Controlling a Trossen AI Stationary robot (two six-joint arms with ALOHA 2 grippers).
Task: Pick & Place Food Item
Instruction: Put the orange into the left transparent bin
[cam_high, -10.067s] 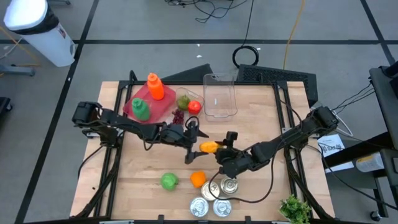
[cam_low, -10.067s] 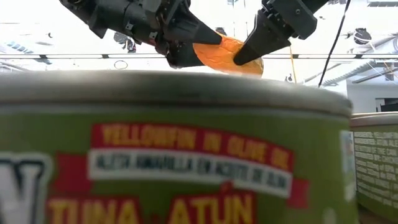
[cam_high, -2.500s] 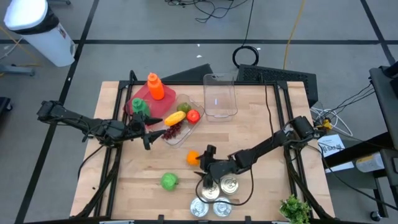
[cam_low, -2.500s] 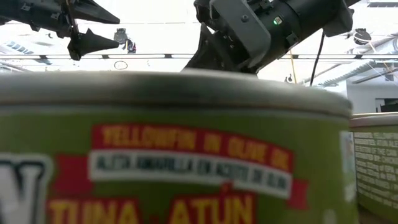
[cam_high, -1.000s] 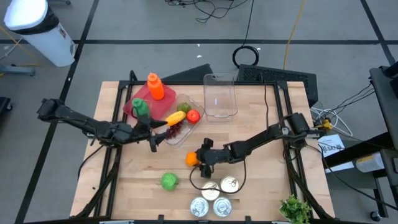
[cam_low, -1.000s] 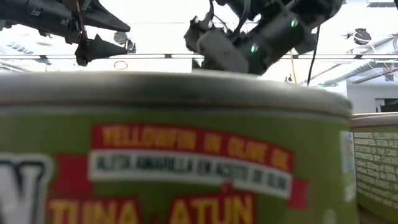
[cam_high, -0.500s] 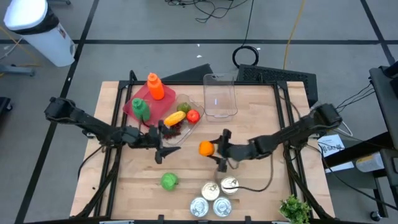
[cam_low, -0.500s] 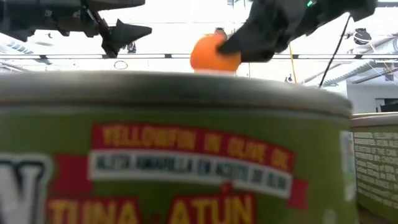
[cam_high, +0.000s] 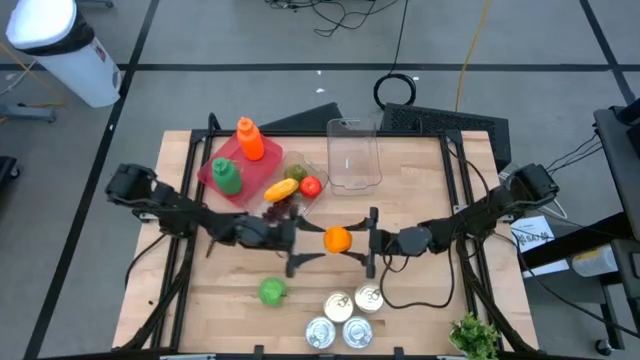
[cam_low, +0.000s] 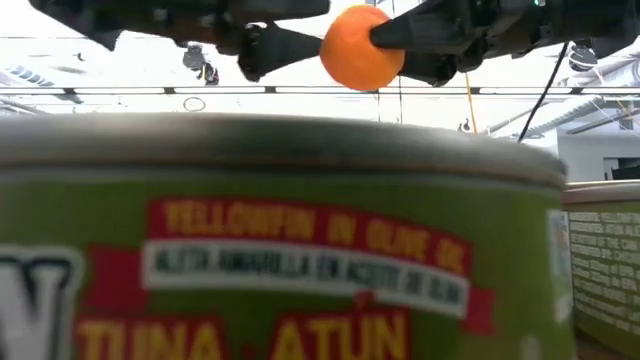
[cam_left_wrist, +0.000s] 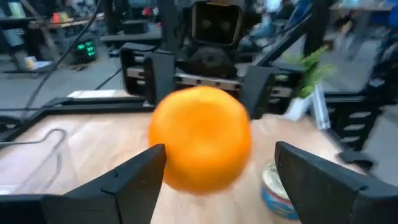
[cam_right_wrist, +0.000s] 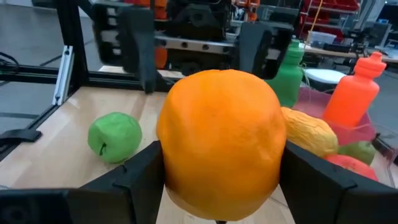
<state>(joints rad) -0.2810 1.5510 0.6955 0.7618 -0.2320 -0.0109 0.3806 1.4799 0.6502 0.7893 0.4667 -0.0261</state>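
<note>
An orange (cam_high: 337, 240) hangs above the middle of the table, and my right gripper (cam_high: 349, 241) is shut on it from the table's right. In the right wrist view the orange (cam_right_wrist: 221, 143) fills the gap between the two fingers. My left gripper (cam_high: 306, 246) is level and faces the orange from the table's left. It is open, with its fingertips (cam_left_wrist: 149, 163) close beside the fruit (cam_left_wrist: 200, 138). The low view shows the orange (cam_low: 361, 47) between the two grippers, high above the cans. My right gripper pinches the orange by its two opposite sides (cam_right_wrist: 169, 165) between its two fingers. The fingers are level and come from the table's right. The orange is lifted clear of the table. My left gripper's fingertips stand at the orange's left side; whether they touch it, I cannot tell.
A green apple (cam_high: 271, 291) lies near the front. Several cans (cam_high: 345, 315) stand at the front edge, and one tuna can (cam_low: 280, 240) fills the low view. At the back are a clear tray of fruit (cam_high: 290, 190), a red plate with bottles (cam_high: 212, 172) and a clear container (cam_high: 354, 155).
My right gripper has lifted the orange off the table near the cans and carried it up and toward the right, tipping level. My left gripper has moved toward the table's right and rolled, coming close to the orange.
</note>
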